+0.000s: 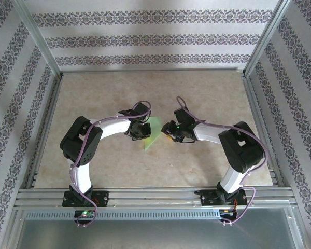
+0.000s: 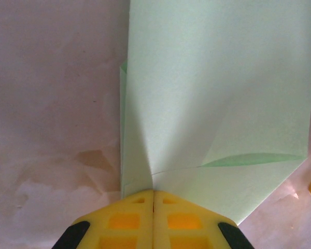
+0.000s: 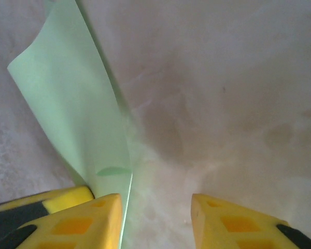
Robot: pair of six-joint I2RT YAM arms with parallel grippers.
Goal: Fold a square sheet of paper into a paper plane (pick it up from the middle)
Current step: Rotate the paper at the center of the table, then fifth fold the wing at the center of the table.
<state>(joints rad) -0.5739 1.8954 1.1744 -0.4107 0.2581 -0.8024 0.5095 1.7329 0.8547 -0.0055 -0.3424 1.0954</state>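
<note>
You are risking a crooked crease here. Your left gripper [image 2: 153,199] is pinching the square sheet of paper [image 2: 212,93] at one spot on its edge, fingers clenched tight on it. The rest of the sheet is fanning out unsupported towards twelve o'clock in the left wrist view. If you are swinging that arm quickly, the thin paper is likely to flop, twist or slip out of the pinch. Your right gripper [image 3: 160,210] is hanging with its fingers spread apart, gripping nothing, and the sheet's edge is running just beside its nine o'clock finger. Closing from there could, I judge, catch only a corner or crumple the edge.

The sheet is sitting near the middle of the table [image 1: 207,93], between the two grippers, at about three o'clock from the left one in the top view. It is looking pale green and plain, curved rather than flat, with a second layer peeking out along its nine o'clock side. Whether its lower edge is touching the table, you cannot tell.
</note>
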